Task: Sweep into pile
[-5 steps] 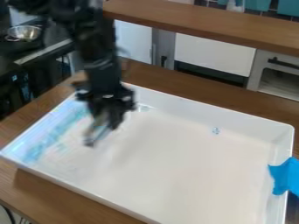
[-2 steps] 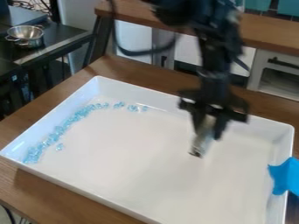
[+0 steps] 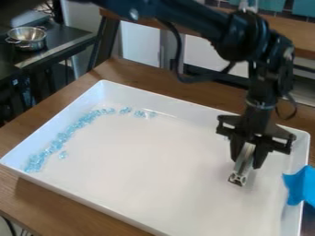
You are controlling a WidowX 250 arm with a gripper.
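Note:
Over the right part of the white tray [image 3: 166,102], my gripper [image 3: 249,154] hangs pointing down, shut on a pale, metallic-looking tool [image 3: 242,167] whose lower end is close to the tray floor. Light-blue clear pieces [image 3: 63,137] lie in a curved band along the tray's left wall and into its far left corner. A few pieces [image 3: 140,113] continue along the far wall, and one piece [image 3: 62,155] sits slightly inside the band. Another small piece [image 3: 226,138] is partly covered by the gripper at the far wall.
Blue tape [image 3: 300,185] is stuck over the tray's right wall. The tray stands on a brown wooden table [image 3: 67,205]. A metal colander [image 3: 27,38] rests on a dark surface at the upper left, and a wooden shelf [image 3: 138,14] runs behind.
My gripper has moved with the tool from the tray's left side to its right side, slightly nearer the camera. The blue pieces at the left have come into view from behind the arm.

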